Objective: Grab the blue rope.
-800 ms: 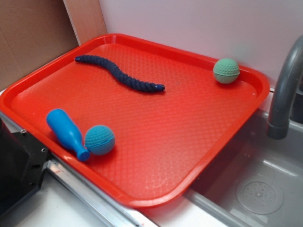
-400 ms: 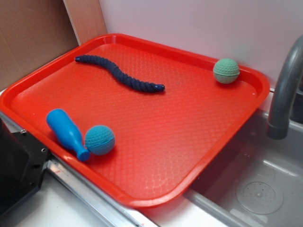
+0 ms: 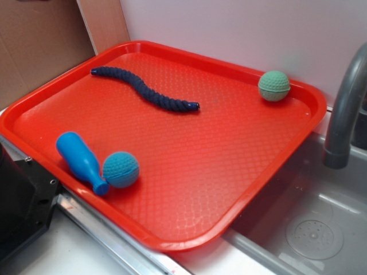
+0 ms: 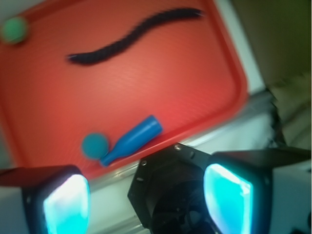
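Blue rope (image 3: 143, 90) untouched on the red tray (image 3: 229, 189); nothing has shifted since the earlier frames.
The gripper (image 4: 146, 197) hangs above the tray's near edge, jaws spread apart and empty. The rope lies wavy in the far-left part, long axis running from the back-left corner toward the centre, bare tray all round it. Bowling pin (image 3: 82, 161) touches the teal ball (image 3: 121, 169); the green ball (image 3: 274, 86) sits at the far rim.

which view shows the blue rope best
The exterior view: the blue rope lies sharp and whole on the red tray, its braid and bound ends visible. The wrist view shows it whole too, but blurred and far from the open gripper.
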Controlling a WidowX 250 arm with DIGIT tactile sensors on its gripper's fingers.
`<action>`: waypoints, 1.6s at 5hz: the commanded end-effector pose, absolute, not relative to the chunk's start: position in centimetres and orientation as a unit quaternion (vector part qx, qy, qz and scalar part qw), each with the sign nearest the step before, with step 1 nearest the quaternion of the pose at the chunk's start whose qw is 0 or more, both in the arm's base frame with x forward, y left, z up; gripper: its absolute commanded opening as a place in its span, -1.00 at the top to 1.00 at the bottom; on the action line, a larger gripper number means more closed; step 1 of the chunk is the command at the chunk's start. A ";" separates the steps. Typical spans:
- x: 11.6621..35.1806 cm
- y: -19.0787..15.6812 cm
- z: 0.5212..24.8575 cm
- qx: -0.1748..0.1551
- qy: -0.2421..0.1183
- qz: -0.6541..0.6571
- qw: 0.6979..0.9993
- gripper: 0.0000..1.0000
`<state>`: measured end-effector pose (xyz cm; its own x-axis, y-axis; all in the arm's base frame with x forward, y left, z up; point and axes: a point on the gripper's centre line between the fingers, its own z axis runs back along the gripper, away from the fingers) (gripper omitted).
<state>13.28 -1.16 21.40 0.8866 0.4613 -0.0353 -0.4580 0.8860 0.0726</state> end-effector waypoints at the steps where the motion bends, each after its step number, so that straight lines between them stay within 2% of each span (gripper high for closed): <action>1: 18.7 -1.6 18.4 0.039 0.010 0.468 0.883 -1.00; 2: 20.9 -0.7 16.6 0.039 -0.029 0.576 0.816 -1.00; 3: 22.7 1.0 14.8 0.043 -0.051 0.674 0.736 -1.00; 4: 23.9 2.3 12.3 0.056 -0.066 0.714 0.695 -1.00; 6: 25.5 3.4 7.1 0.079 -0.097 0.706 0.697 -1.00; 8: 26.2 3.3 3.2 0.100 -0.093 0.680 0.720 -1.00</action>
<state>25.90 2.26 1.96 0.0741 0.9606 0.2681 -0.9964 0.0600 0.0603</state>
